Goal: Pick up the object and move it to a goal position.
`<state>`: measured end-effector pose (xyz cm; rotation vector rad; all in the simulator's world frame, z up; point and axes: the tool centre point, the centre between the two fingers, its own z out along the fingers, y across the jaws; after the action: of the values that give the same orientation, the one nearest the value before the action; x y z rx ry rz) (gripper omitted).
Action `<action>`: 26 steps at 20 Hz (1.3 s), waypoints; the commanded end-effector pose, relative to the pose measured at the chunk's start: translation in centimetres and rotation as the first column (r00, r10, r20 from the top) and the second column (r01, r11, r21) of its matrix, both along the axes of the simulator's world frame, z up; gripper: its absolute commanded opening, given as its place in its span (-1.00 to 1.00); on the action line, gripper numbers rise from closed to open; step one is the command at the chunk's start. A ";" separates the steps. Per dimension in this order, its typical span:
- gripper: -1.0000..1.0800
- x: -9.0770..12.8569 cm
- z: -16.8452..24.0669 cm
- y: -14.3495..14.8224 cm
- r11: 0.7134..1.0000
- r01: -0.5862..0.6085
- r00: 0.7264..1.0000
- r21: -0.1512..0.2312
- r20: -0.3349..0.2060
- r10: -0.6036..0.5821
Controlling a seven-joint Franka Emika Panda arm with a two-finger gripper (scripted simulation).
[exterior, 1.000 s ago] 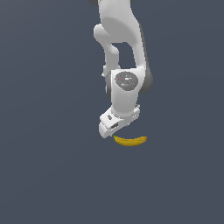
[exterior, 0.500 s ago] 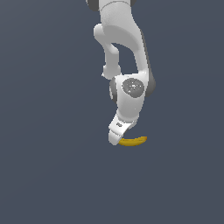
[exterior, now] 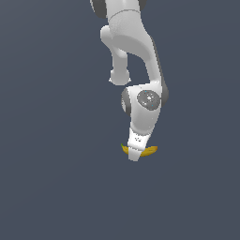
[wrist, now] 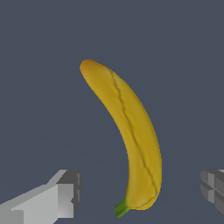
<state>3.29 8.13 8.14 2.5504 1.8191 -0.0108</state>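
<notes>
Banana (wrist: 131, 140) first: it lies flat on a plain, matte slate-grey floor (exterior: 51, 187), a smooth yellow crescent with a thin dark seam running down its length, a slightly orange blunt end and a short green stem at the other. From the wrist view the fruit sits between the two fingers of the gripper (wrist: 140, 192), nearer the far finger than the pale one; the stem end lies level with the fingertips (wrist: 65, 192), which are blocky, grey and ridged, and stand wide apart with clear floor on either side of the fruit, so nothing is clamped. In the exterior view the glossy white arm (exterior: 131, 42) bends down from above, its rounded joint housing carrying a grey disc, and the tapered white hand hangs over the banana just left of its middle (exterior: 150, 151), hiding only part of it; a short end pokes out on the left and a longer yellow stretch on the right.
</notes>
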 end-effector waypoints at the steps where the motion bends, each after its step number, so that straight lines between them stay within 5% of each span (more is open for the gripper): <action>1: 0.92 0.1 -0.4 0.5 0.998 -0.066 0.998 0.003 0.000 0.066; 11: 0.92 0.2 -1.2 1.6 0.978 -0.210 0.978 0.011 0.000 0.210; 26: 0.92 0.1 -4.8 1.7 0.975 -0.222 0.975 0.011 0.000 0.222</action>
<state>3.43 9.80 4.18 2.3387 2.0968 0.0002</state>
